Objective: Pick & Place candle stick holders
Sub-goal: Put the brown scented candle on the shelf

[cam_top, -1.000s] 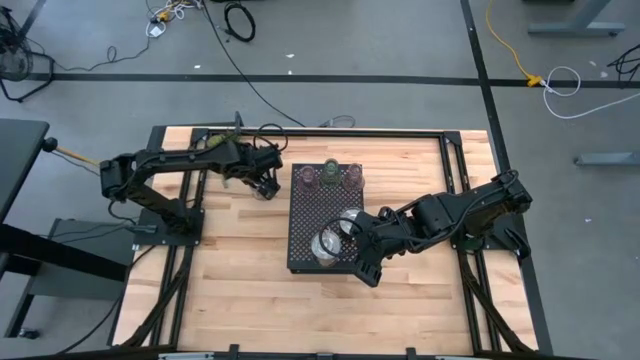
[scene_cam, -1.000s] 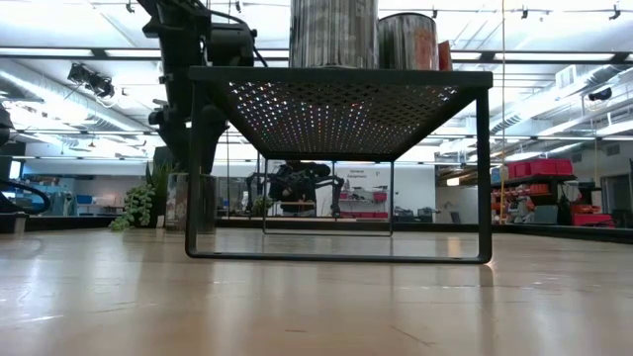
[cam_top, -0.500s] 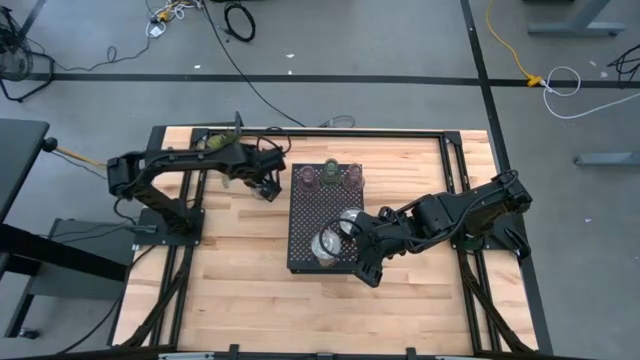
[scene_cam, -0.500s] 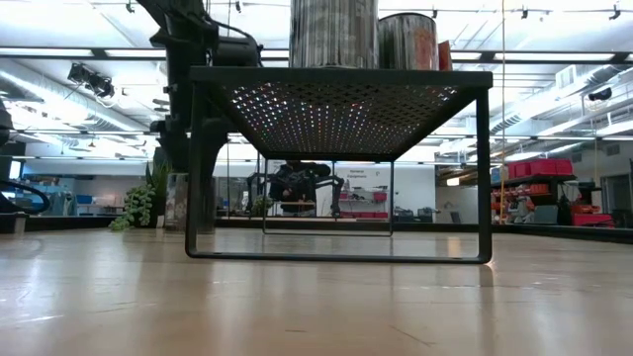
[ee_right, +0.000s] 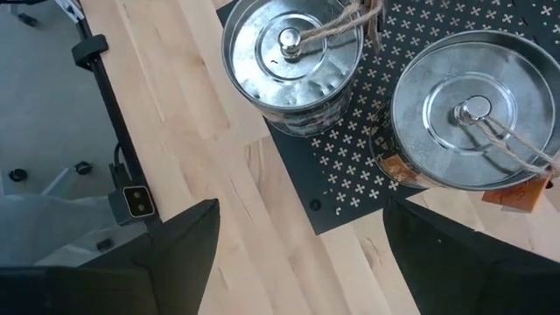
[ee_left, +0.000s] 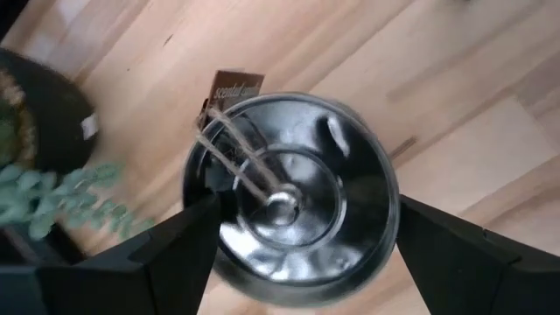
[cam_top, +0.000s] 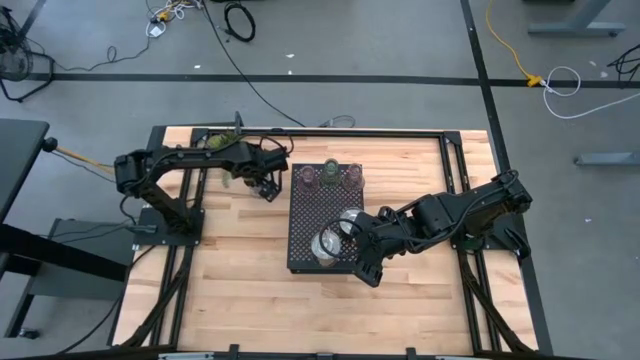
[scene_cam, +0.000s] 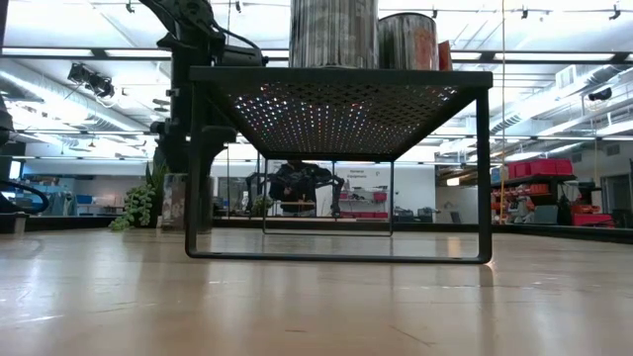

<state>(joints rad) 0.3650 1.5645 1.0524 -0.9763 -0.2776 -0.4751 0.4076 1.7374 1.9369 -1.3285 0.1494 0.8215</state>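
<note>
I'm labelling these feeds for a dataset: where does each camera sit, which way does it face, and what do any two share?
High: overhead, straight down; both arms, tray, table.
Low: table height, level across; tray legs, two silvery holders on top, an arm at left.
Left wrist: on the left arm, looking down on a silvery holder between the left end effector's fingers; plant beside.
Right wrist: on the right arm, above the tray corner; right end effector open, empty.
Shared: right wrist and low both show the two silvery holders on the tray.
</note>
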